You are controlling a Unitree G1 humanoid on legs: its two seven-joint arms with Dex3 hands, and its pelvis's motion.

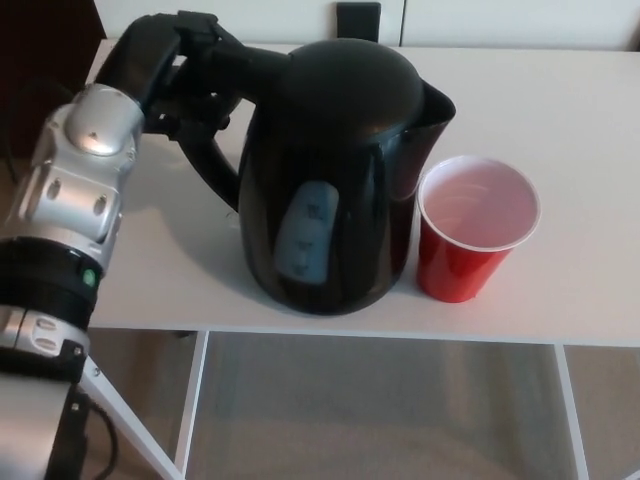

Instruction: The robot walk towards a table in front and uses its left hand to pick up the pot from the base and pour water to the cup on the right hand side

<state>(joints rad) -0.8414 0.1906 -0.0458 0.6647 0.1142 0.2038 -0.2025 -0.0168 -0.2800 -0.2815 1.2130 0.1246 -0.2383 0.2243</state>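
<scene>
A black electric kettle (335,175) stands on the white table (560,110), its spout pointing right and its handle (210,110) to the left. My left hand (175,65) is wrapped round the top of that handle, fingers closed on it. The silver forearm (75,190) runs down the picture's left edge. A red plastic cup (475,225) with a white inside stands upright just right of the kettle, almost touching it. The kettle's base is hidden under its body. My right hand does not show.
The table's front edge (380,335) runs across the lower picture, with a white frame and beige floor below. A small black object (357,20) sits at the table's far edge against the wall.
</scene>
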